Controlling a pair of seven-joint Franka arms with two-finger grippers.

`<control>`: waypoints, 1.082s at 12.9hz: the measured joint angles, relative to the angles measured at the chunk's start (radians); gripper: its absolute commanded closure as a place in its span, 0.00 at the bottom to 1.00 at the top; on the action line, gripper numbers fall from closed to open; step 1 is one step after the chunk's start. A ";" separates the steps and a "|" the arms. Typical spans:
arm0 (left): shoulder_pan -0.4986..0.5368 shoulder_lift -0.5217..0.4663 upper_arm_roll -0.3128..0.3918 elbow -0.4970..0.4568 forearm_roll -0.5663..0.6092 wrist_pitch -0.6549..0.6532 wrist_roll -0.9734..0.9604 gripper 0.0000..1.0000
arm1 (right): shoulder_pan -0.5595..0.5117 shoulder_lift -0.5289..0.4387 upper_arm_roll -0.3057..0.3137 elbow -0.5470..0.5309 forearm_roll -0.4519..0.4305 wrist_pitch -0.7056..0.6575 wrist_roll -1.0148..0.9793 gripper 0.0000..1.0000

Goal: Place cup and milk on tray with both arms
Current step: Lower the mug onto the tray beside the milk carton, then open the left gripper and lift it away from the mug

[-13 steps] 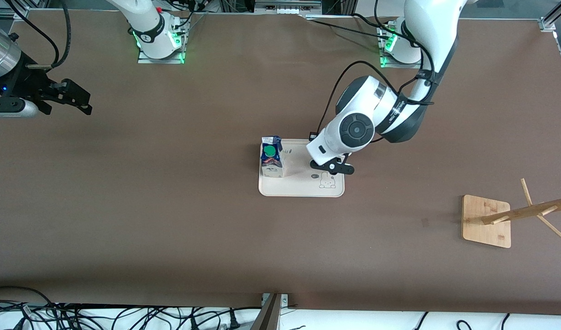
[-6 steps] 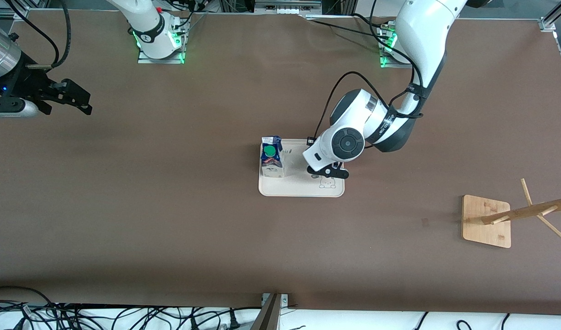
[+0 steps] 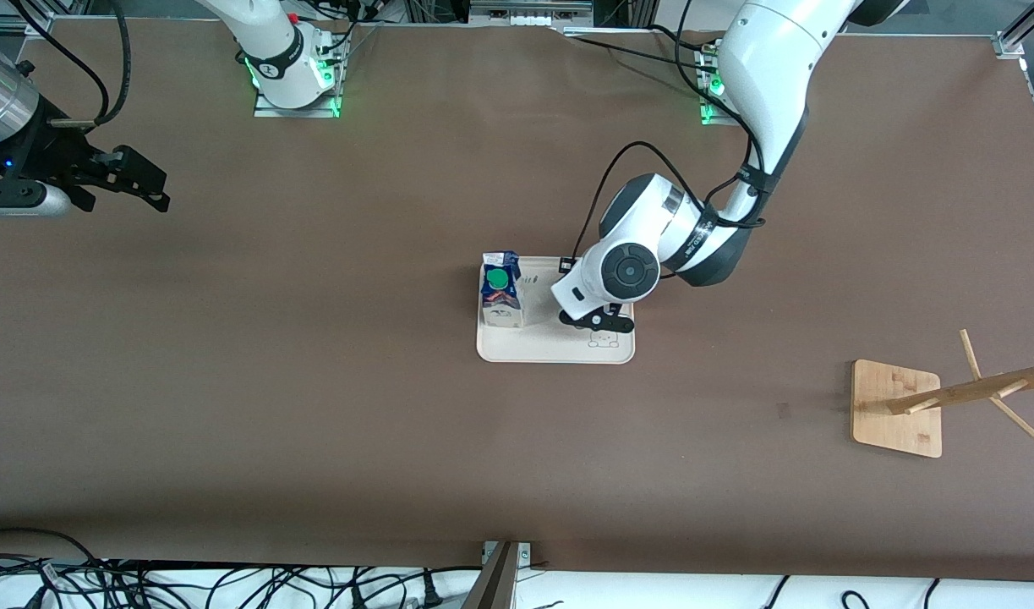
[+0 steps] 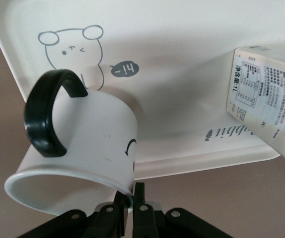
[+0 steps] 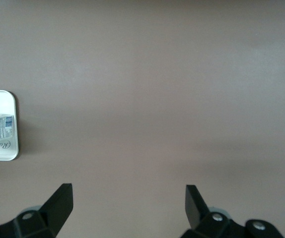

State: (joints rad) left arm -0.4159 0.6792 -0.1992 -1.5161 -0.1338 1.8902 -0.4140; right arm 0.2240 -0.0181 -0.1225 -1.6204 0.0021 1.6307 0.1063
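Cream tray (image 3: pixel 542 348) lies mid-desk, the milk (image 3: pixel 500 289) upright on it toward the right arm's end. Over the tray's other half, the left gripper (image 4: pixel 128 204) has its fingers (image 4: pixel 139 197) clenched on the rim of the cup (image 4: pixel 88 144), which hangs tilted above the rabbit drawing. The right gripper (image 5: pixel 128 202) waits over bare desk (image 3: pixel 314 406) at its own end, fingers released wide.

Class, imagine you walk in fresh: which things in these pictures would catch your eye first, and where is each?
The left gripper, shut on the rim of the cup, holds it tilted over the tray in the middle of the table. The milk stands upright on the tray's end toward the right arm. The right gripper waits open over bare table at the right arm's end.
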 measured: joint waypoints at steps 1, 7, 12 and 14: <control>-0.001 0.002 0.000 0.000 0.000 0.007 -0.003 0.69 | 0.000 0.000 0.000 0.000 0.000 0.000 0.000 0.00; -0.003 0.009 0.000 0.004 0.000 0.093 -0.006 0.00 | 0.000 0.000 0.000 0.000 0.000 0.000 0.000 0.00; 0.011 -0.129 0.039 0.064 0.000 0.026 -0.006 0.00 | 0.000 0.000 0.000 0.001 0.000 0.000 0.000 0.00; 0.042 -0.242 0.055 0.093 0.000 -0.116 -0.006 0.00 | 0.000 0.001 0.000 0.001 0.000 0.000 0.000 0.00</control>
State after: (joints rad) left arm -0.3742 0.4377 -0.1442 -1.4230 -0.1338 1.7741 -0.4204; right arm 0.2240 -0.0175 -0.1226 -1.6194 0.0022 1.6307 0.1063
